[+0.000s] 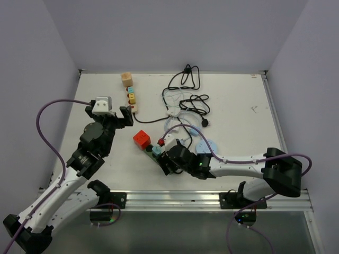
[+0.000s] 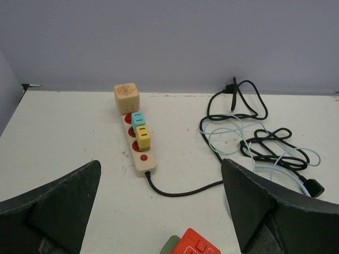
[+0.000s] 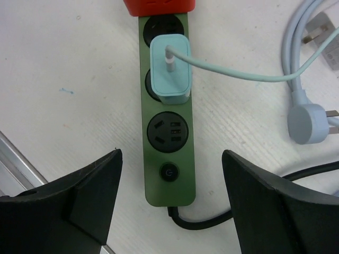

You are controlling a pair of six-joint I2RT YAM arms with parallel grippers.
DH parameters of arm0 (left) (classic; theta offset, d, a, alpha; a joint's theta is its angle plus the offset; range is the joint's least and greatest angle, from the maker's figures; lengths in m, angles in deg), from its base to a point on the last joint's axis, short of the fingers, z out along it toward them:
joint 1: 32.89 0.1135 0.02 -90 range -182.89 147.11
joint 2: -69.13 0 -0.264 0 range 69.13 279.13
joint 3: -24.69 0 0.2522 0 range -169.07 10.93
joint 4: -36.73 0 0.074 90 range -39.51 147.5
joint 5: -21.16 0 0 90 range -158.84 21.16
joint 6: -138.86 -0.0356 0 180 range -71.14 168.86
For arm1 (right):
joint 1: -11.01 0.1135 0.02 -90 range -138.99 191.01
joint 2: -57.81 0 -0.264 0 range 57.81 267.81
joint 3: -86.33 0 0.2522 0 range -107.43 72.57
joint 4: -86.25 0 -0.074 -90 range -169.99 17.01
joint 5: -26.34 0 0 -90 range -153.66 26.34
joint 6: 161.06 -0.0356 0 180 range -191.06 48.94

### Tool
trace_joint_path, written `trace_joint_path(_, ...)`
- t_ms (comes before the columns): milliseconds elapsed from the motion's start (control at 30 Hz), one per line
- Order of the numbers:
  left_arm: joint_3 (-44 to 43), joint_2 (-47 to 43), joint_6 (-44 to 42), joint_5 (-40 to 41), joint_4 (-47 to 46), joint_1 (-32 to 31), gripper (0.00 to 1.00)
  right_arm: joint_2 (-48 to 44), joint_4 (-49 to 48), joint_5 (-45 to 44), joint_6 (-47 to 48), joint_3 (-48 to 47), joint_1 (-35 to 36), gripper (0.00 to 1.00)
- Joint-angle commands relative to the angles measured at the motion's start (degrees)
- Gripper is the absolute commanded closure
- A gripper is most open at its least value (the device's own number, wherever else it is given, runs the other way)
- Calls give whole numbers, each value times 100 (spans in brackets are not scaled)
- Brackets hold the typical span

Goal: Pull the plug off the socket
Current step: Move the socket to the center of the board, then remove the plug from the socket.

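The right claw (image 3: 170,153) hangs over the green strip (image 3: 185,180) with its jaws spread wide, one on each side of the strip and holding nothing. Nearest, under the wrist, a black cord (image 3: 201,219) leaves the strip's end. Between the fingertips lie the round button (image 3: 168,172) and a bare socket (image 3: 168,132). Just past the tips the teal plug (image 3: 169,69) sits over the next socket, its pale cable (image 3: 238,74) running off to the claw's right; how deep it is seated I cannot tell. Beyond it a red cube (image 3: 159,5) caps the far end. To the right of the claw a white plug (image 3: 307,121) lies loose on the table (image 3: 69,63). The left claw (image 2: 160,163) also stands wide and holds nothing, raised off the table. Ahead of it, between the jaws, lies a beige strip (image 2: 139,159) carrying a yellow adapter (image 2: 143,137), then a blue one (image 2: 139,118), then a tan cube (image 2: 126,98) at the far end. Black leads (image 2: 243,106) are tangled ahead to its right.
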Motion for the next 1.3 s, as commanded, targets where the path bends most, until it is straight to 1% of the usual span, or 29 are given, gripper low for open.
trace_joint_path(0,-200,256,-93,-298,138,-26,0,63,-408,-467,298,-205,-4,20)
trace_joint_path(167,-262,643,-49,-826,193,-17,1,705,-514,-283,518,-767,-30,24)
trace_joint_path(200,-262,739,-75,-922,184,-26,6,854,-540,-309,527,-820,-39,25)
trace_joint_path(233,-271,767,-154,-1167,140,-26,8,907,-628,-335,571,-873,-39,27)
trace_joint_path(300,-288,846,-198,-1344,105,-17,15,1074,-681,-467,589,-943,-48,29)
trace_joint_path(333,-280,863,-198,-1371,87,-17,18,1110,-768,-485,615,-944,-56,30)
trace_joint_path(367,-271,898,-190,-1372,78,-17,23,1136,-813,-459,615,-944,-57,31)
trace_joint_path(467,-209,986,-23,-1380,43,-17,35,1101,-1023,-327,606,-882,-65,34)
trace_joint_path(500,-235,1030,91,-1389,-148,-17,37,1119,-1059,-301,615,-891,-91,35)
trace_joint_path(533,-253,1074,327,-1476,-150,-8,39,1128,-1059,-300,606,-900,-100,35)
trace_joint_path(567,-253,1135,433,-1477,-150,-8,43,1136,-1059,-300,615,-917,-109,35)
trace_joint_path(633,-35,1145,836,-1434,-307,-17,43,1154,-1103,-230,571,-926,-171,35)
trace_joint_path(667,141,1110,900,-1477,-482,-17,43,1154,-1094,-204,554,-935,-188,35)
trace_joint_path(700,534,1083,961,-1512,-911,-17,43,1154,-1086,-186,562,-944,-223,36)
trace_joint_path(767,905,1066,1128,-1626,-1370,-17,45,1110,-1050,-134,562,-944,-241,36)
trace_joint_path(800,1211,1083,1164,-1670,-1772,-8,45,1101,-1050,-125,562,-918,-293,36)
trace_joint_path(967,1917,1329,1243,-1644,-2741,-78,51,1066,-963,130,545,-952,-390,42)
trace_joint_path(1000,2144,1364,1217,-1627,-3091,-87,51,1075,-928,122,554,-1005,-390,43)
trace_joint_path(1133,2602,1505,1085,-1626,-3884,-140,52,1136,-839,209,554,-1032,-452,47)
trace_joint_path(1200,2830,1575,1041,-1670,-4322,-175,52,1206,-857,279,545,-1040,-496,48)
trace_joint_path(1267,2937,1724,1015,-1688,-4526,-184,52,1250,-848,297,536,-1067,-505,49)
